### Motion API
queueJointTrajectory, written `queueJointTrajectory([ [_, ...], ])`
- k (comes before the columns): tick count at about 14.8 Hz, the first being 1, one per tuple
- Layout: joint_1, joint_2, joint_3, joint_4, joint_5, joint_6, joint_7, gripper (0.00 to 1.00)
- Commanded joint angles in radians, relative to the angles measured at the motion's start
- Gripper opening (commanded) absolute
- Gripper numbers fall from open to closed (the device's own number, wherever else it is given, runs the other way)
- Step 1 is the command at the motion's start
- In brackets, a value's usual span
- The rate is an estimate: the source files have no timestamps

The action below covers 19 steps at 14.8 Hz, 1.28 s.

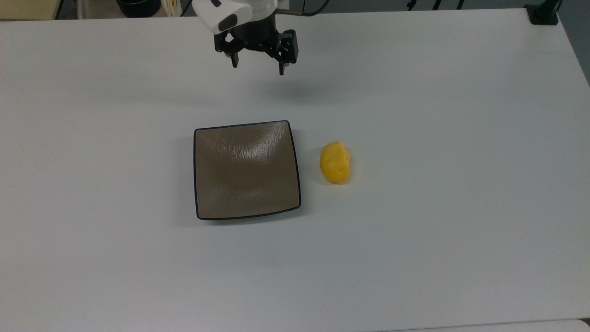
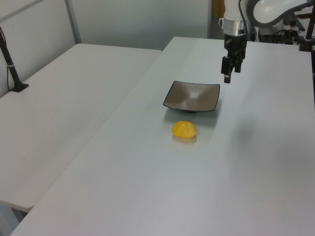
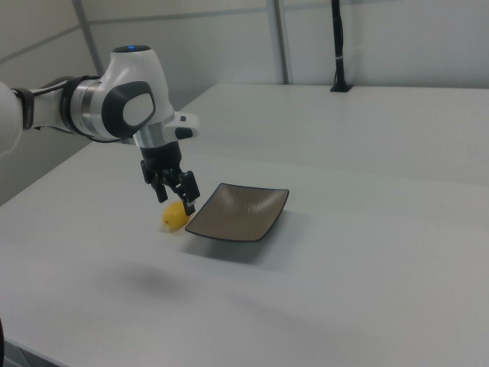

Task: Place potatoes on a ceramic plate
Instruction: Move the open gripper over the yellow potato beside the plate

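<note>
- Gripper [image 1: 258,64]: I saw it hanging above the table [image 1: 415,253], fingers spread, holding nothing.
- Potato [image 1: 335,162]: lay just right of the plate [image 1: 246,170] in the top view, apart.

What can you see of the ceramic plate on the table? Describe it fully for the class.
The ceramic plate is square with rounded corners, glossy grey-brown, edged by a thin dark rim, its centre shallowly dished. It lies flat on the white table, holding nothing. The yellow potato lies apart from it, to the top view's right. The gripper hangs above the table, not touching it.
</note>
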State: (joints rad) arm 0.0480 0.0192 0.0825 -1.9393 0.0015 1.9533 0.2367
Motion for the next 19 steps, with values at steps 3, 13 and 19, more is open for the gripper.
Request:
queueJointTrajectory([
  [3,0.01,0.013,0.0,0.019,0.002,-0.013,-0.022,1.0],
  [13,0.003,0.076,0.051,0.025,0.003,0.2,0.175,1.0],
  [19,0.082,0.3,0.094,0.226,-0.034,0.314,0.265,1.0],
])
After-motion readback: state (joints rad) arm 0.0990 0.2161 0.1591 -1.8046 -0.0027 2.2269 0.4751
